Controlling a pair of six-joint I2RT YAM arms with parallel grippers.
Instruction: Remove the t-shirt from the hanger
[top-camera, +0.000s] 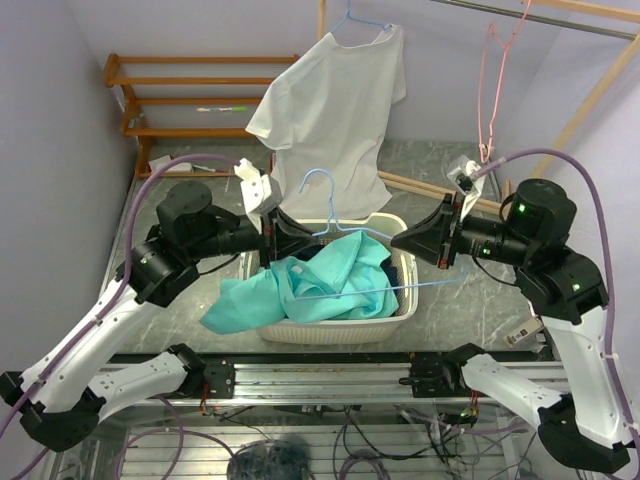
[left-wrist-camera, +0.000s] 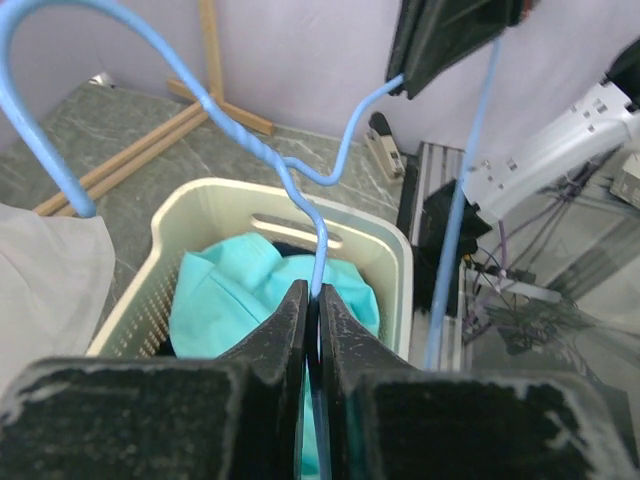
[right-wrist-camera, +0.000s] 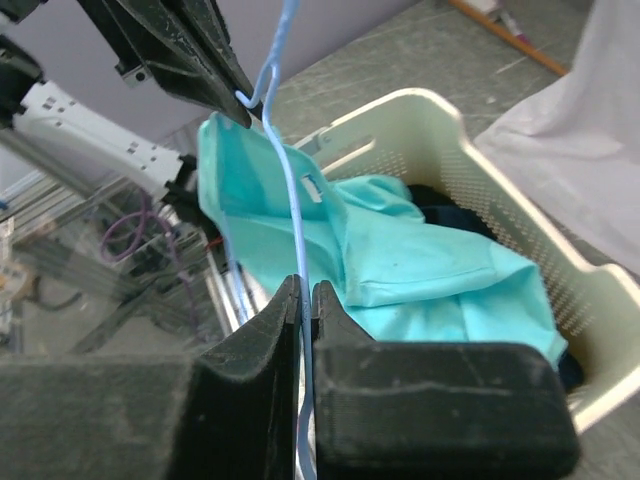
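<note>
Left hand: my left gripper (top-camera: 298, 238) is pinched narrow on the thin light-blue wire hanger (left-wrist-camera: 245, 130), gripping the wire just below its twisted neck, above the back rim of the basket.
Right hand: my right gripper (top-camera: 405, 240) is clamped on the same hanger partway along its right shoulder wire, above the basket's right side.
Landmark: the cream perforated plastic laundry basket (top-camera: 330, 330) sits on the table between my two arms.
T-shirt: the teal cotton t-shirt (top-camera: 300, 290) lies crumpled in the basket, one side hanging over its left rim from the hanger's left end.
Hanger against shirt: the bottom wire runs just over the cloth. I judge the shirt is off the hanger's right end, but still on its left end.
Progress: nearly done, as I read it. What remains is to pull the shirt off the hanger's left end.
Risk, snag: while the left end is still in the shirt, lifting would drag the shirt back out.
Risk, bending: both hands hold one thin wire, so pulling them apart or twisting unevenly could deform it or slip it from a pinch.
Risk, neighbour: the white t-shirt (top-camera: 330, 110) hanging behind the basket is close to the hook, and a high lift could catch it.
</note>
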